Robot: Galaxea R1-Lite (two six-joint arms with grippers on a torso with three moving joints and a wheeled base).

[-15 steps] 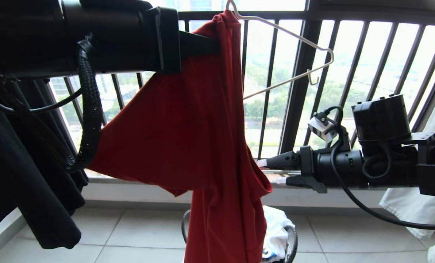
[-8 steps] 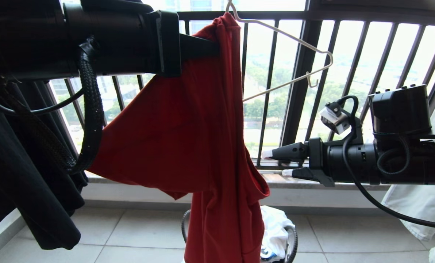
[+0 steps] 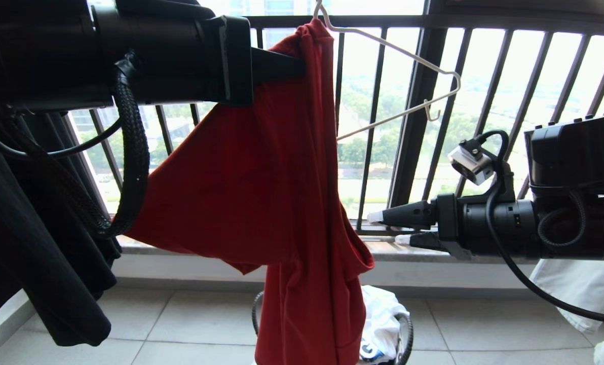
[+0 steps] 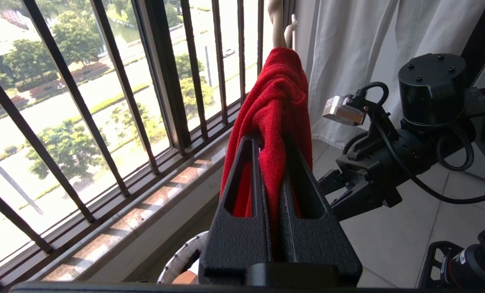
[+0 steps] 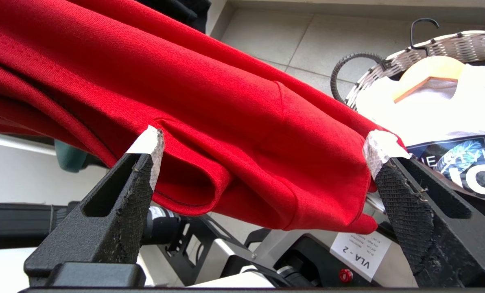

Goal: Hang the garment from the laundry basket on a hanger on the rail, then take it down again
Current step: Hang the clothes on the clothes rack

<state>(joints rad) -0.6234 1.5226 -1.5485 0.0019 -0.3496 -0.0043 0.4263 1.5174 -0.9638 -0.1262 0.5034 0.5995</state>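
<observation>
The red garment [image 3: 271, 177] droops from the left half of the cream wire hanger [image 3: 398, 50], whose right half is bare. My left gripper [image 3: 299, 66] is shut on a bunched fold of the garment [image 4: 281, 93] near its top, and the cloth runs between the jaws of the left gripper [image 4: 271, 142]. My right gripper [image 3: 385, 228] is open and level, its white-tipped fingers at the edge of the hanging sleeve. From its wrist, the right gripper [image 5: 263, 142] straddles the red cloth [image 5: 226, 101] without pinching it. The laundry basket [image 3: 406, 334] stands on the floor below. The rail is out of view.
A black garment [image 3: 28, 228] hangs at the left and a pale cloth [image 3: 575, 289] at the right. The black railing [image 3: 418, 126] runs behind. In the basket [image 5: 389, 61] lie a white printed shirt [image 5: 429, 122] and a wooden hanger [image 5: 429, 69].
My right arm has risen a little and drawn slightly to the right, still open beside the sleeve. The left gripper and the garment have kept still.
</observation>
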